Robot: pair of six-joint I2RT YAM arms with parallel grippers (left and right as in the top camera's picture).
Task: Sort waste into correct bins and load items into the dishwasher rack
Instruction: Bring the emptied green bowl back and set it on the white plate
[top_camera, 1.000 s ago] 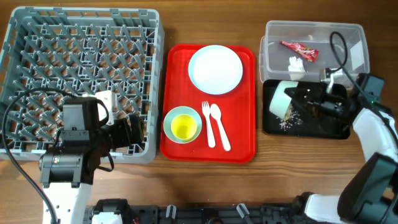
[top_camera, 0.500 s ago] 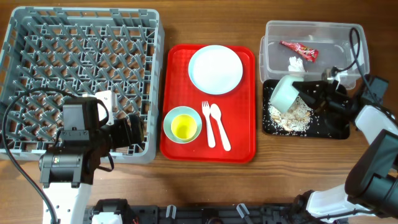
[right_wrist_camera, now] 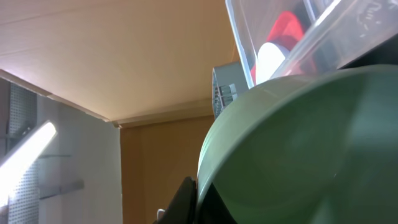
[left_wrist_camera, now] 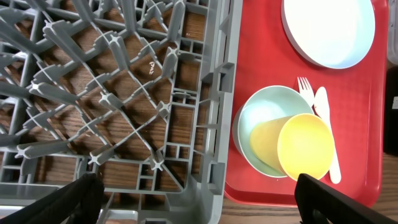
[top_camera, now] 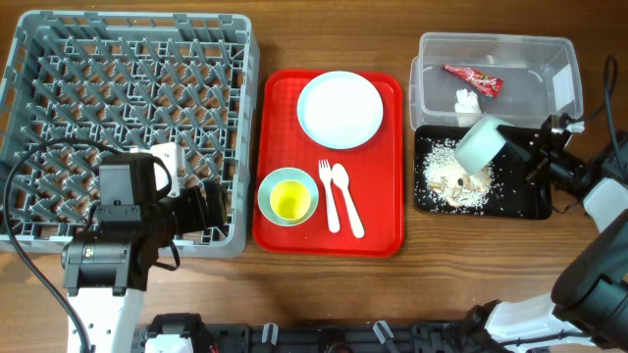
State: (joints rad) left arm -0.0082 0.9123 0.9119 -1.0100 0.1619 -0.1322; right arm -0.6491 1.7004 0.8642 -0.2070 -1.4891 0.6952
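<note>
My right gripper (top_camera: 512, 147) is shut on a pale mint bowl (top_camera: 481, 145) and holds it tipped on its side over the black tray (top_camera: 525, 204). The bowl fills the lower right of the right wrist view (right_wrist_camera: 311, 149). Rice scraps (top_camera: 453, 181) lie in the tray's left half. The clear tub (top_camera: 545, 59) holds the red wrapper (top_camera: 472, 77) and a white scrap (top_camera: 467, 99). My left gripper (left_wrist_camera: 199, 198) is open and empty over the grey rack's (top_camera: 128, 118) front right corner. On the red tray, the yellow cup (top_camera: 288, 201) sits in the second bowl (top_camera: 270, 186), beside the fork (top_camera: 327, 196), spoon (top_camera: 345, 199) and plate (top_camera: 340, 108).
The red serving tray (top_camera: 388, 221) lies between the rack and the bins. The rack's edge shows in the left wrist view (left_wrist_camera: 214, 124). Black cables trail at both sides of the table.
The right gripper tipped the bowl and swung it right and up over the black tray. Rice spilled out of it into the tray. The left arm has not moved.
</note>
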